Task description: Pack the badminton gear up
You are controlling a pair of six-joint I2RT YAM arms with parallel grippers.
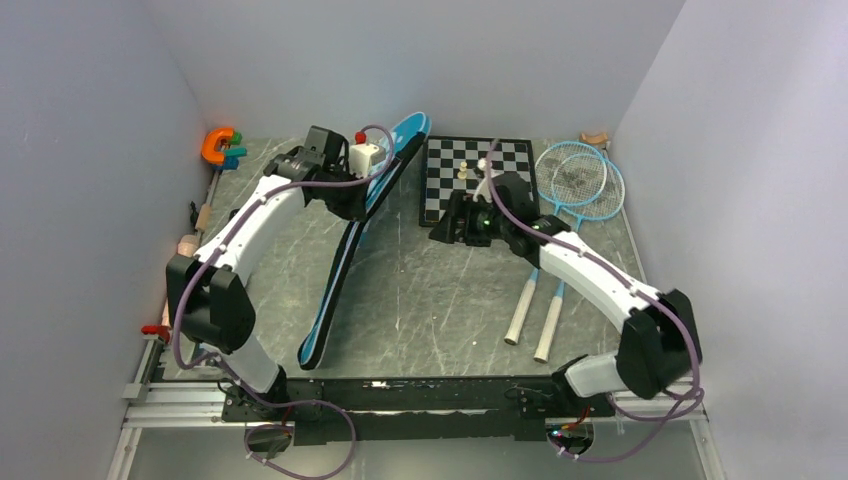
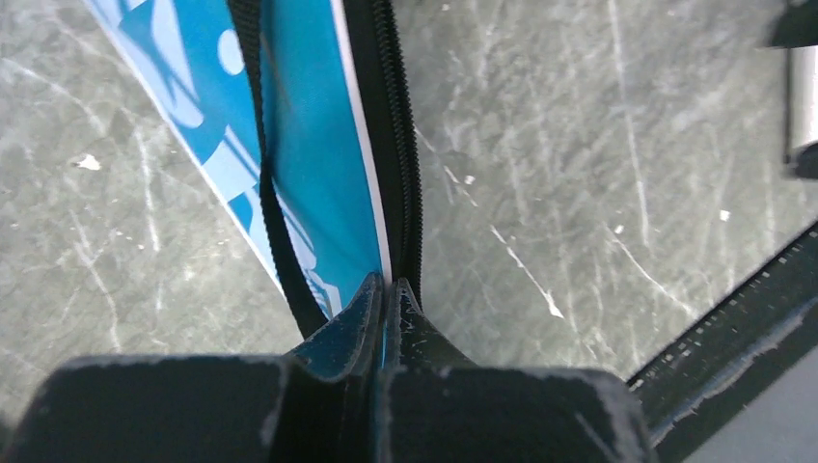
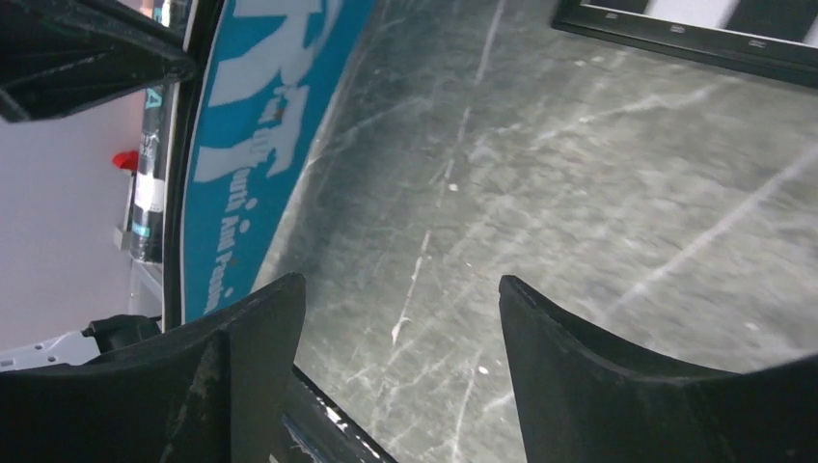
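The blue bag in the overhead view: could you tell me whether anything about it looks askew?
Yes. The blue bag stands up on its long edge instead of lying flat, with the left claw pinched shut on its rim beside the zipper. Both rackets lie outside it.

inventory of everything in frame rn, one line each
racket bag: 1, blue with black edge, standing on edge left of centre
rackets: 2, light blue with white handles, right side, heads overlapping
chessboard: 1, black and white, far centre
chess pieces: at least 2, pale, on the chessboard
clamp tool: 1, orange, far left corner
blocks: 2, tan, along the left edge
table: 1, grey marbled, under everything
left gripper: 1, black, shut on the racket bag at its zipper edge
right gripper: 1, black, open and empty, over bare table between bag and chessboard
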